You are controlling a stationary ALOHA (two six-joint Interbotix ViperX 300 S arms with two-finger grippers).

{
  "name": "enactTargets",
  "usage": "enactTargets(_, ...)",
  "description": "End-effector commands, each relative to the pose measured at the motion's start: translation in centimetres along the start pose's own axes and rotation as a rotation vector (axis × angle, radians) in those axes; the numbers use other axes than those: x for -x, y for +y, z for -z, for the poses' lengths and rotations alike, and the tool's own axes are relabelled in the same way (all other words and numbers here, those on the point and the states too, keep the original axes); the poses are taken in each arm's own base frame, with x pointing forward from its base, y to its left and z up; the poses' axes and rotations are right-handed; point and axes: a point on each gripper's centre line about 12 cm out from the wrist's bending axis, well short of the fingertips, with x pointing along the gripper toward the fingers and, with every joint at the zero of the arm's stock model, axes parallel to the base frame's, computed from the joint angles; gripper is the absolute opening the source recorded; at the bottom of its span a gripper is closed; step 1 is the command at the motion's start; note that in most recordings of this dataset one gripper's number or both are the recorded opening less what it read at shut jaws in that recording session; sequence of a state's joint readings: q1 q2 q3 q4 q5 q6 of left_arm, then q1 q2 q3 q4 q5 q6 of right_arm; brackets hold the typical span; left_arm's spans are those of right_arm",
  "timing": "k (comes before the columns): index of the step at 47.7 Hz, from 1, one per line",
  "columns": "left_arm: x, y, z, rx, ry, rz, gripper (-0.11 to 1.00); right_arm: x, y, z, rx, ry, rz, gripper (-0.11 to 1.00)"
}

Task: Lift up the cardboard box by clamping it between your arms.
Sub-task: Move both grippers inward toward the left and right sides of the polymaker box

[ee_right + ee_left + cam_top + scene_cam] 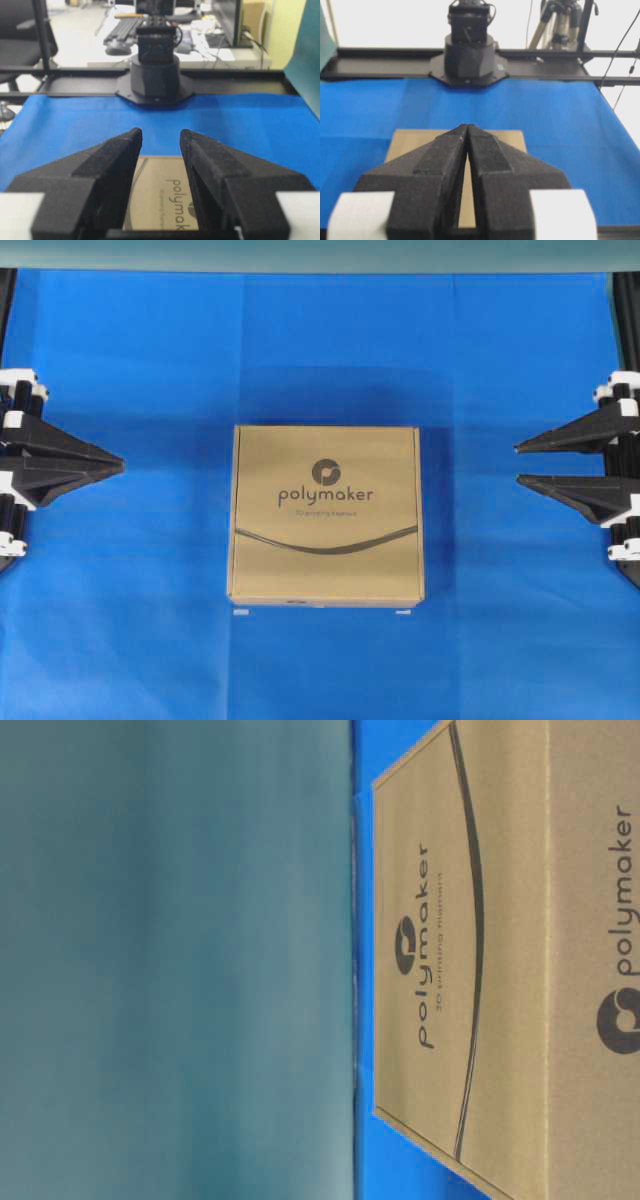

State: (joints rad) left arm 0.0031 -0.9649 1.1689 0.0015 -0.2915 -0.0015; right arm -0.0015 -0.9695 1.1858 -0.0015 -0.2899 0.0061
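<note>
Between my two pincers, well apart from both, lies the cardboard box [326,514]; left gripper [122,466] pinched together, right gripper [517,464] parted, both empty.

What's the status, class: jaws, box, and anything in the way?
Left gripper jaws shut, right gripper jaws apart, both empty at the table edges. Cardboard box flat at centre on blue cloth, untouched. Nothing between arms and box.
</note>
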Motion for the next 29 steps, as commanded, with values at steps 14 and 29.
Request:
enactTargets(14, -3.5, 0.7, 1.4, -0.015, 0.249, -0.026, -0.01, -1.0, -1.0, 3.4, -0.049, 0.456, 0.055, -0.03)
enactTargets(29, -5.3, 1.1, 4.7, -0.009, 0.519, -0.041, -0.01, -0.4, -2.0, 6.9, -0.037, 0.795, 0.099, -0.02)
